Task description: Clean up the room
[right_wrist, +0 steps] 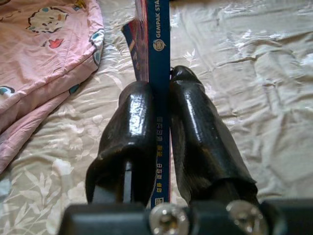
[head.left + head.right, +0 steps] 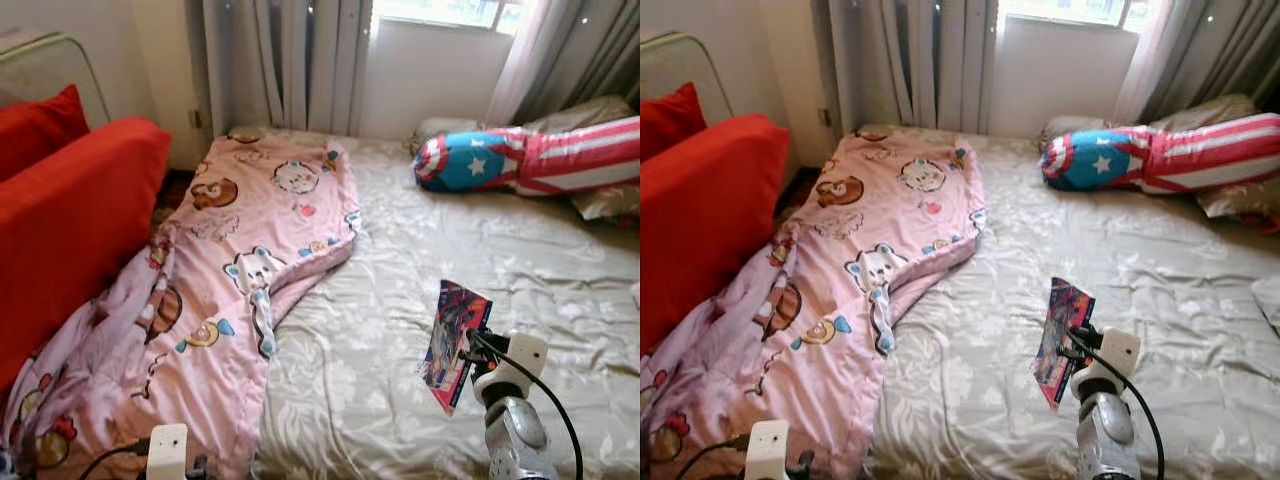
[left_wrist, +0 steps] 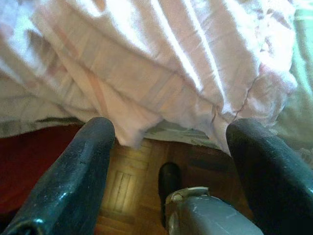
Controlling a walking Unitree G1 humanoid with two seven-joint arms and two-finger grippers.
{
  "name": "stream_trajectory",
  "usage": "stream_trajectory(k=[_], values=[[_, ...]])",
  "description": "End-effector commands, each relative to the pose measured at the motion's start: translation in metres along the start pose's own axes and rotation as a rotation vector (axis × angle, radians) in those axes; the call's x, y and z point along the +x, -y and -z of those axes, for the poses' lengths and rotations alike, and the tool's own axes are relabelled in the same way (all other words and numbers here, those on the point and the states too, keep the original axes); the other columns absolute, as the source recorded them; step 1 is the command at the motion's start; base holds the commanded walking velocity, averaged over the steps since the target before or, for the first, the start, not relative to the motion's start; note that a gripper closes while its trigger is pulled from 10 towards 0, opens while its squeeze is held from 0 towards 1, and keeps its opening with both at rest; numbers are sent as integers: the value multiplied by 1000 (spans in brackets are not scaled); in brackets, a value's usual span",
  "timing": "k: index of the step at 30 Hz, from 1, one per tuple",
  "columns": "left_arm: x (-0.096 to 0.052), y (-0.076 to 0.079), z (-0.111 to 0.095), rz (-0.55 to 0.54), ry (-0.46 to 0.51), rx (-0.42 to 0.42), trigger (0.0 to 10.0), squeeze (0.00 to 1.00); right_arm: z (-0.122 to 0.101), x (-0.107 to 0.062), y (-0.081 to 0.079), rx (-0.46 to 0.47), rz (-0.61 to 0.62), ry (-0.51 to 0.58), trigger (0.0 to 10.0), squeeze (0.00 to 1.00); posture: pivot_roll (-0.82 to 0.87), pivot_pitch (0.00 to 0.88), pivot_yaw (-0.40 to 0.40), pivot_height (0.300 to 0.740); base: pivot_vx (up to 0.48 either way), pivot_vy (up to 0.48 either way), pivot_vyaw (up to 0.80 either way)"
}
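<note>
Comic book with a blue spine and colourful glossy cover (image 2: pixel 455 345) stands upright above the beige floral bed sheet (image 2: pixel 400 300), at about 5 o'clock. From the left: red fabric sofa (image 2: pixel 70 220) at 9 o'clock, pink cartoon-print quilt (image 2: pixel 230 270), left claw (image 3: pixel 166 161) spread over wooden floor (image 3: pixel 132 181), right claw (image 1: pixel 161 132) pinching the book's spine.
</note>
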State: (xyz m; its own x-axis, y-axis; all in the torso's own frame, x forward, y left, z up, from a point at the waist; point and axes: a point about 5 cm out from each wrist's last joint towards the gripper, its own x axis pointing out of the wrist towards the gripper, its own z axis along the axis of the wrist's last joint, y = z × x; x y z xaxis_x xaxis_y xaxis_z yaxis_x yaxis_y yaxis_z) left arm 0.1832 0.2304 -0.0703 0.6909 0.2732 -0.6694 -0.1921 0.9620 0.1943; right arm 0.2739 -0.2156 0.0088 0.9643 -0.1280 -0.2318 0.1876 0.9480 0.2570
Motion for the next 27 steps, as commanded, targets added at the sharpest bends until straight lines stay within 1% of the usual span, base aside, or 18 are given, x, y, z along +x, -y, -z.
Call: stream_trajectory(k=[1, 5, 10, 27], values=[[0, 2, 2, 5, -15, 3, 10000, 0, -9, 2, 3, -8, 4, 43, 10000, 0, 17, 0, -122, 740, 0, 0, 0], [0, 2, 2, 6, -13, -1, 10000, 0, -8, 3, 3, -2, 5, 37, 10000, 0, 15, 0, -122, 740, 0, -200, 0], [0, 2, 2, 7, -13, -2, 10000, 0, -8, 3, 3, -4, 6, 33, 10000, 0, 12, 0, -121, 740, 0, -289, -639], [0, 3, 2, 12, -16, -4, 10000, 0, -7, 2, 2, -3, -1, 32, 10000, 0, 11, 0, -121, 740, 0, -291, 0]])
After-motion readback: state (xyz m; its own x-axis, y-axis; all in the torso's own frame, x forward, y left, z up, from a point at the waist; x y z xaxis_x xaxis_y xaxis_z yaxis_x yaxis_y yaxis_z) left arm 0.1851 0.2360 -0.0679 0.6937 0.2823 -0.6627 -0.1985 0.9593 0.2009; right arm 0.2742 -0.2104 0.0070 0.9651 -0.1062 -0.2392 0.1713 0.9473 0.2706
